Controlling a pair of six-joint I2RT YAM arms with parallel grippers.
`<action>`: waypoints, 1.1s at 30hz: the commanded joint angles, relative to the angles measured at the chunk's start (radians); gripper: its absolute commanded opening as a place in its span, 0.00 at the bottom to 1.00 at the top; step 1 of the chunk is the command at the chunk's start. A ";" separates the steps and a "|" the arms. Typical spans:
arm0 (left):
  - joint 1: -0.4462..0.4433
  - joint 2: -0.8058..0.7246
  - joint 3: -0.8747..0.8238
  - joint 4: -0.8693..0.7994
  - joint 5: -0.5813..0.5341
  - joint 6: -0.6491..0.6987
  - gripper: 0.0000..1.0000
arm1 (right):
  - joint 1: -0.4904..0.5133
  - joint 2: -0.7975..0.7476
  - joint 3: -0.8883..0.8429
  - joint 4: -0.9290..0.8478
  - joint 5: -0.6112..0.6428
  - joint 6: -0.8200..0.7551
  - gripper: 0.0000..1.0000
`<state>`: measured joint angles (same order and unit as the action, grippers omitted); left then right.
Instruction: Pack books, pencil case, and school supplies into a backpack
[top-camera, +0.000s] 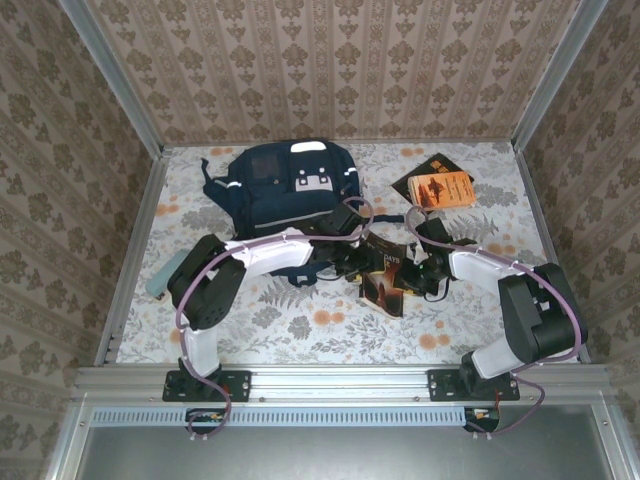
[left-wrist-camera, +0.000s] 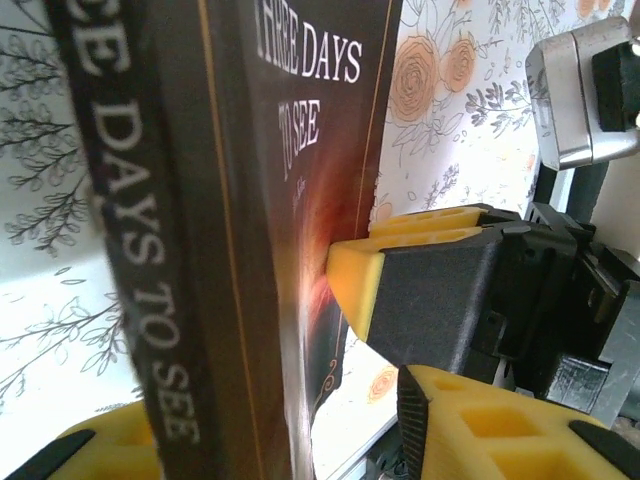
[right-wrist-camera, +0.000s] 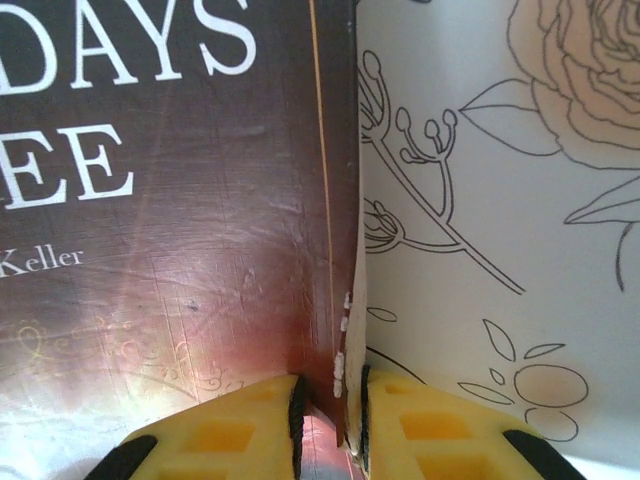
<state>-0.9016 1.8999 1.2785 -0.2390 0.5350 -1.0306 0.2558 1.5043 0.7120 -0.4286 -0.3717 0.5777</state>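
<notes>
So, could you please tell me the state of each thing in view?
reddish-brown book: closed, tilted up on edge.
right claw: shut on the reddish-brown book's edge.
left claw: open, straddling its spine.
backpack: lying flat, zip state unclear.
orange book: closed, lying flat.
pencil case: lying flat.

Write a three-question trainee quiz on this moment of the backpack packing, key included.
1. True or false: the orange book lies outside the backpack.
2. Multiple choice: the right gripper is pinching the edge of which item? A) the orange book B) the dark book C) the backpack
3. Fill in: the dark book's cover reads "Three Days to ___".
Key: 1 true; 2 B; 3 See.
</notes>
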 joint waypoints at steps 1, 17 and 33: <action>-0.012 0.017 0.029 0.071 0.056 -0.014 0.38 | 0.019 0.038 -0.045 0.022 0.010 0.012 0.23; 0.042 -0.197 0.063 -0.126 -0.129 0.117 0.06 | 0.005 -0.297 -0.002 0.060 -0.048 0.061 0.74; 0.224 -0.539 -0.005 0.093 -0.253 -0.043 0.02 | 0.116 -0.426 -0.029 0.733 -0.259 0.620 0.94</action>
<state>-0.6750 1.4025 1.2812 -0.2745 0.3088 -1.0241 0.3328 1.0531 0.7059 0.1017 -0.5789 1.0531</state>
